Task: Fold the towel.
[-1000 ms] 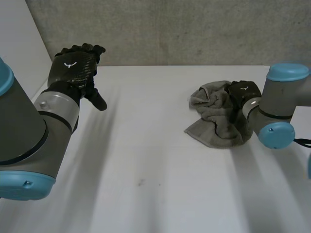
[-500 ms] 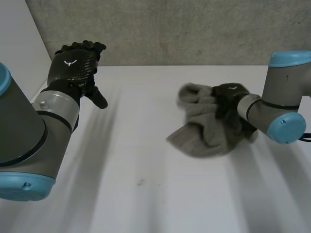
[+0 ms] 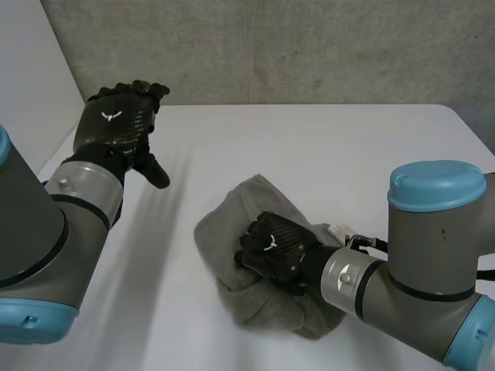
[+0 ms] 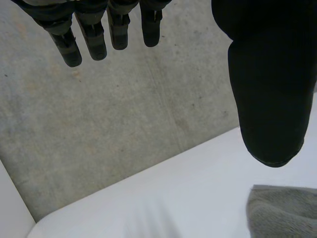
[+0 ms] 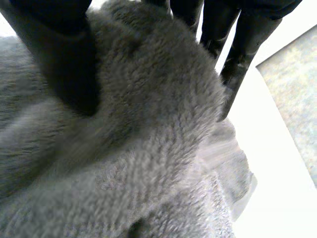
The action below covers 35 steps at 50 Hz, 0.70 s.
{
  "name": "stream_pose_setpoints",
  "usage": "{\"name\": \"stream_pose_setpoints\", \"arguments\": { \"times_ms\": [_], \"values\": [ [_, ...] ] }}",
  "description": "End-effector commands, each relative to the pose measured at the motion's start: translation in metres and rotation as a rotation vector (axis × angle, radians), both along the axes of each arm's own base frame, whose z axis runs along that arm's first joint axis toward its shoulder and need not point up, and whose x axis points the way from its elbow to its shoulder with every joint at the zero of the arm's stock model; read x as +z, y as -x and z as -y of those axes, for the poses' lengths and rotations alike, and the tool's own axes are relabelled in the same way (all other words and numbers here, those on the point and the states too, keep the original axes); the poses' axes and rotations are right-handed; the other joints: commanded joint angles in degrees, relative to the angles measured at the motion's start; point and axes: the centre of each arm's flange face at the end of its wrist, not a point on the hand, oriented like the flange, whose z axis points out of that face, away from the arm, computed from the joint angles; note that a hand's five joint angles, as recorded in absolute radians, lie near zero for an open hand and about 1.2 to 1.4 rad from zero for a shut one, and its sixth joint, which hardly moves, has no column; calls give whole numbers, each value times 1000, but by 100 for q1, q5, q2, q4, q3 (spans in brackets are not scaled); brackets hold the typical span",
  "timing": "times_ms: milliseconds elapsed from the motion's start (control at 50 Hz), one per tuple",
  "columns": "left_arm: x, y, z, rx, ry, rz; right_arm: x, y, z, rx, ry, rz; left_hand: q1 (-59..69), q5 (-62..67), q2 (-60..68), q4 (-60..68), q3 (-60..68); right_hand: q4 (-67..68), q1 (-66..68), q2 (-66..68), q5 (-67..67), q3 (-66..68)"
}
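Observation:
A crumpled grey towel lies in a heap on the white table, near the front and a little right of centre. My right hand sits on top of the heap. In the right wrist view a thick bunch of the towel is caught between the thumb and the curled fingers. My left hand hangs raised over the table's far left, well apart from the cloth, with straight fingers and thumb spread and nothing in it. An edge of the towel shows in the bottom right corner of the left wrist view.
A grey concrete wall runs behind the table's far edge. My right arm's forearm and elbow reach across the near right of the table. Bare table lies between the left hand and the towel.
My right hand has dragged the towel from the far right toward the front centre, and the heap has bunched up under it. The left hand has stayed in place.

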Motion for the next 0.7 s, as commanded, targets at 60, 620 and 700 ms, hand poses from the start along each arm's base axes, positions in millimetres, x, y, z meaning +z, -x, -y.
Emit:
{"name": "stream_pose_setpoints", "arguments": {
  "times_ms": [60,620,700],
  "values": [
    [-18,8,0,-72,-43,25,6,6,18,-45,21,44,152,-30,173,171,178,-3737,-3717,-3641,-3725,-3708],
    [-112,63,32,-397,-247,98,31,109,85,-782,-558,397,1126,944,1147,1145,1152,-3737,-3717,-3641,-3725,-3708],
    [-121,63,29,-423,-262,135,13,110,80,-791,-609,354,1313,1131,1334,1332,1339,-3737,-3717,-3641,-3725,-3708]
  ]
}}
